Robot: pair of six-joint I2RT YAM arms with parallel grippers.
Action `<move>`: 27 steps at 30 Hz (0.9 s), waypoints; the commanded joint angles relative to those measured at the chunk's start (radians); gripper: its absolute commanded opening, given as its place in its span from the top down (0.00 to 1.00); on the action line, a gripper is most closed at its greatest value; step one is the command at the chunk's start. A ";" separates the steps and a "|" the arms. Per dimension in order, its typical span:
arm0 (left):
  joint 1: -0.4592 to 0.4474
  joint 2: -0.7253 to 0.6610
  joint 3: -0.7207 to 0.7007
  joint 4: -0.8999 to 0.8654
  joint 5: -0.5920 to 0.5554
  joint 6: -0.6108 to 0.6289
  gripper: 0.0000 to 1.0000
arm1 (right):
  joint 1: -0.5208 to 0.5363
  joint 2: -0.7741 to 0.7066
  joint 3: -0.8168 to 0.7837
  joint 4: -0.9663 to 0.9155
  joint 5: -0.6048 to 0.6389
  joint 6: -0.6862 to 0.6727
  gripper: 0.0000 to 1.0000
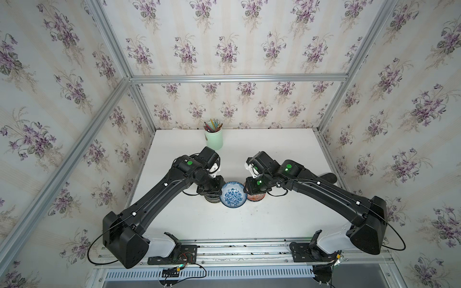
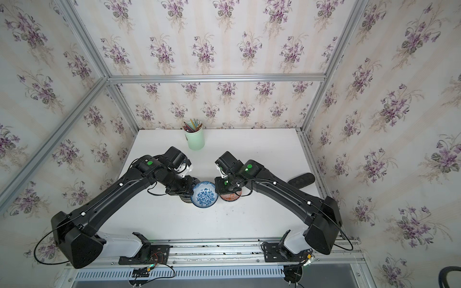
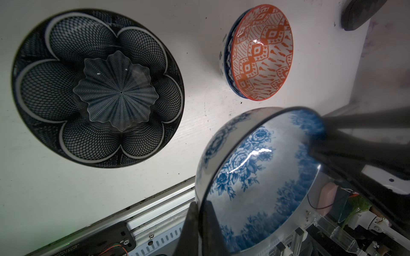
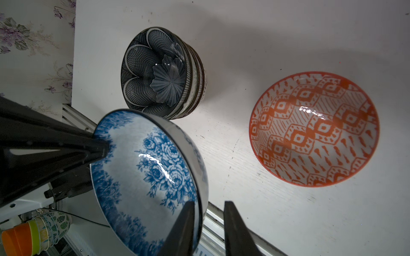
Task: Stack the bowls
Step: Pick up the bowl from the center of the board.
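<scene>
Aloft, left gripper point(image 3: 200, 213) clamps blue floral bowl point(image 3: 255, 177), right gripper point(image 4: 209, 205) straddling rim.

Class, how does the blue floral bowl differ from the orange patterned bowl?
The blue floral bowl carries blue roses; the orange patterned bowl carries orange diamonds. The blue floral bowl is held at its rim by the left gripper; the orange patterned bowl rests nested in a blue-rimmed bowl. Both are round and glossy.
</scene>
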 commanded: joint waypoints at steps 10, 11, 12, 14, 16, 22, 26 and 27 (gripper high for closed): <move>-0.001 0.005 0.004 0.034 0.028 0.010 1.00 | 0.014 0.023 0.016 0.010 0.019 -0.002 0.84; -0.001 0.006 0.003 0.035 0.029 0.008 1.00 | 0.015 0.025 0.015 0.010 0.020 -0.002 0.84; -0.001 0.006 0.002 0.036 0.029 0.008 1.00 | 0.017 0.026 0.016 0.010 0.020 -0.001 0.85; -0.001 0.006 0.001 0.036 0.030 0.008 1.00 | 0.017 0.027 0.016 0.010 0.020 -0.001 0.86; -0.001 0.006 0.001 0.038 0.030 0.008 1.00 | 0.018 0.030 0.016 0.010 0.021 -0.001 0.88; -0.001 0.006 -0.003 0.042 0.033 0.009 1.00 | 0.020 0.029 0.016 0.017 0.014 0.008 1.00; -0.001 0.004 -0.006 0.049 0.039 0.011 0.95 | 0.020 0.037 0.025 0.018 -0.003 0.007 1.00; -0.001 0.002 -0.004 0.047 0.035 0.014 0.82 | 0.020 0.040 0.033 0.012 0.001 0.007 1.00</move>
